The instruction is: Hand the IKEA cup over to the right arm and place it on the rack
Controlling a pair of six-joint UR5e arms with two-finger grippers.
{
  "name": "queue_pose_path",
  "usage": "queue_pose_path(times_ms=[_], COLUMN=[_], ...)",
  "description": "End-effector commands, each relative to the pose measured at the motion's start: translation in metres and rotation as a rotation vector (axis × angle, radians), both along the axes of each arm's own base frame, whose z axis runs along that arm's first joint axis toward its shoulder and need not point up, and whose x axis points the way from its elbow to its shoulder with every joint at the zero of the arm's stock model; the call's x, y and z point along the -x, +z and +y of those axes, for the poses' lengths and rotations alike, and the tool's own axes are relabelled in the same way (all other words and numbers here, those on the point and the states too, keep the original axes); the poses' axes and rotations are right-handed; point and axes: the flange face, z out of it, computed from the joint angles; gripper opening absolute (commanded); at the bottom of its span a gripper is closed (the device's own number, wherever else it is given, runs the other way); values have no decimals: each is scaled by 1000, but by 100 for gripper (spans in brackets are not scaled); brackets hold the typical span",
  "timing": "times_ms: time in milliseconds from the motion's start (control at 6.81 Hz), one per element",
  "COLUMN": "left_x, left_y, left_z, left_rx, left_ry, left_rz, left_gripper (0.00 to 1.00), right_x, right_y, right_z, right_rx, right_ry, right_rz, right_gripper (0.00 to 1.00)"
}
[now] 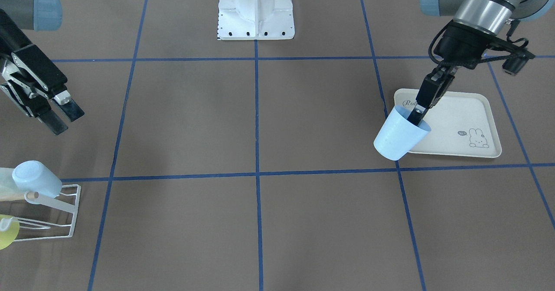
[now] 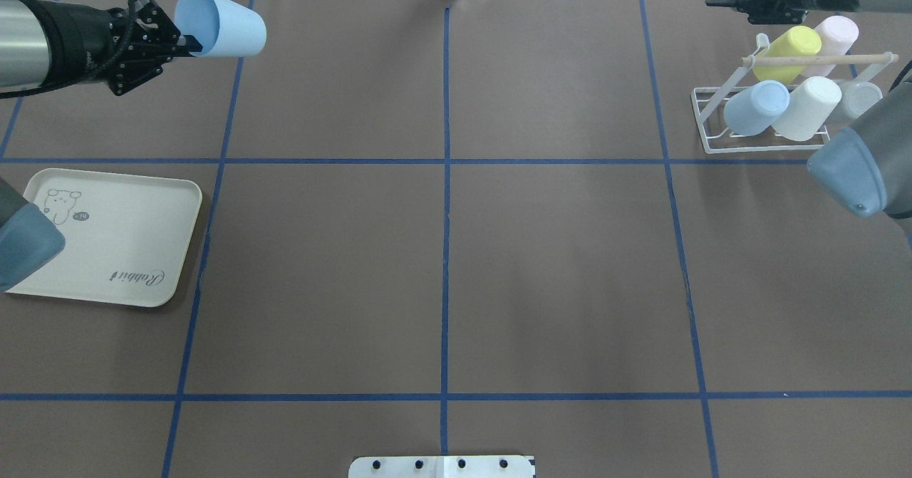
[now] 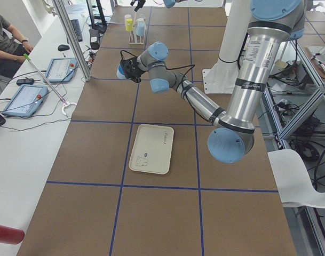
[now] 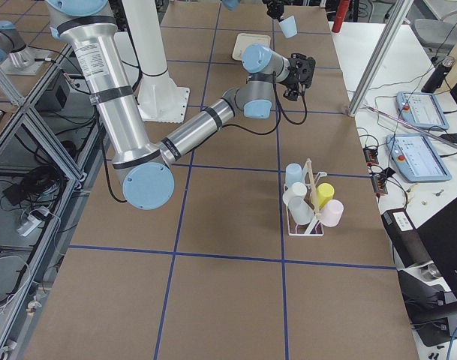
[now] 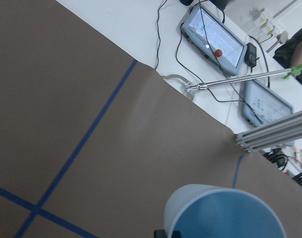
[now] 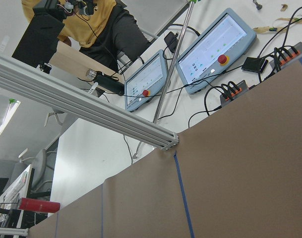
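A light blue IKEA cup (image 1: 399, 135) hangs tilted in the air above the tray's corner. My left gripper (image 1: 415, 116) is shut on its rim, one finger inside and one outside. From overhead the cup (image 2: 222, 32) lies sideways at the far left, mouth toward the gripper (image 2: 187, 40). The left wrist view shows the cup's open mouth (image 5: 221, 214) at the bottom. My right gripper (image 1: 67, 121) hangs open and holds nothing, on the other side of the table, beside the rack. The white wire rack (image 2: 712, 127) with its wooden dowel (image 2: 819, 58) holds several upturned cups.
A cream rabbit-print tray (image 2: 135, 250) lies on the left side with nothing on it. The robot base (image 1: 256, 11) stands at the middle of the near edge. Screens, cables and a seated person (image 6: 91, 34) are beyond the far table edge.
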Motion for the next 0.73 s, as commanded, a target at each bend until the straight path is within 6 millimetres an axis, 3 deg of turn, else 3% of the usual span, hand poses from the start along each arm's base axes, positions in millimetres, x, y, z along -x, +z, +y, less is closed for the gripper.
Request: queue_pose_path(times_ms=[0,147,441,587], left_x=[-24,-31,-58,-60], left_y=[-4,-5,-28,-39], left_z=[9,9,14,20], left_rx=[36,47,74,80], left_ry=[-28,-52,-67,-57], left_rz=[346,461,685,785], left_gripper=[0,0,0,0], right_x=[23,38,67,76], right_y=[-30,-35,-41,-61], right_z=[4,12,27,28], right_rx=[17,-23,-35,-45], right_ry=[-7,-6,35,50], right_rz=[-79,-113,-242,-295], right_gripper=[100,100,100,100])
